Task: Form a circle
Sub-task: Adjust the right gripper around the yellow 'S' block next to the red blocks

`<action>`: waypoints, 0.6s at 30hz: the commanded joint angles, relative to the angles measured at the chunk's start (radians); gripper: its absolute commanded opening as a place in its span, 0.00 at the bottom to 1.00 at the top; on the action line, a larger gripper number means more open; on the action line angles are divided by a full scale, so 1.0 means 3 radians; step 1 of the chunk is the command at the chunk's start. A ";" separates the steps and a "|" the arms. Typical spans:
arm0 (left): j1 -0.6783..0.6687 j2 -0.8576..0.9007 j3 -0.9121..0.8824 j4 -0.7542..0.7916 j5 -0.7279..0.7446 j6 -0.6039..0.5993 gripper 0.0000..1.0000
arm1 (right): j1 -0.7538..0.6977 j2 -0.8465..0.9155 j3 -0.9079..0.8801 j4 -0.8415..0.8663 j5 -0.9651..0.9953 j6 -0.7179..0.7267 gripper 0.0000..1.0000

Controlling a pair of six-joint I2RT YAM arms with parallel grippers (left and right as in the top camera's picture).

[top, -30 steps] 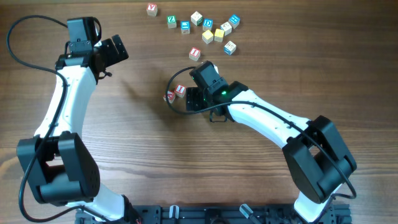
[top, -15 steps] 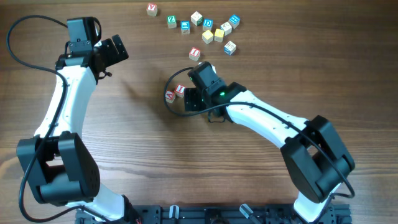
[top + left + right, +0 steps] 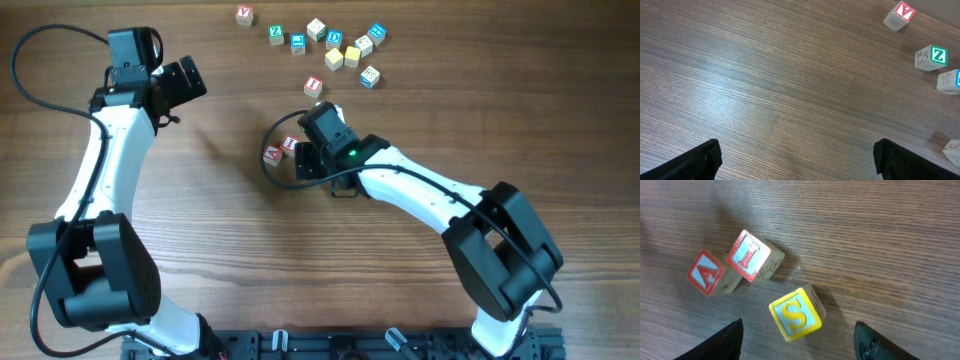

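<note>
Left pincer (image 3: 800, 162) hangs spread wide and empty above brown wood grain. Its own camera picks up a red "A" cube (image 3: 901, 14) and a green "Z" cube (image 3: 932, 56) off to the right. Mid-desk (image 3: 200, 220) sits the circle (image 3: 289, 144), only a short arc for now. Close up, a red "A" cube (image 3: 707, 272) touches a red "I" cube (image 3: 747, 255), with a yellow "S" cube (image 3: 796, 314) just beside them. The overhead view hides that S under the wrist. Right pincer (image 3: 799, 340) has its jaws apart, straddling the S and gripping nothing. Loose letter cubes (image 3: 334, 45) lie scattered near the far edge, well apart from it.
</note>
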 commanded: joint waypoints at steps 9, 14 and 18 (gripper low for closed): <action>0.0006 -0.0031 0.0017 0.0000 0.0001 -0.0031 1.00 | 0.0008 0.0212 0.0004 0.0131 -0.0159 0.0081 0.51; 0.0006 -0.0031 0.0017 0.0000 0.0001 -0.0031 1.00 | 0.0008 0.0212 0.0004 0.0178 -0.0142 0.0083 0.44; 0.0006 -0.0031 0.0017 0.0000 0.0001 -0.0031 1.00 | 0.0008 0.0212 0.0004 0.0177 -0.0153 0.0085 0.43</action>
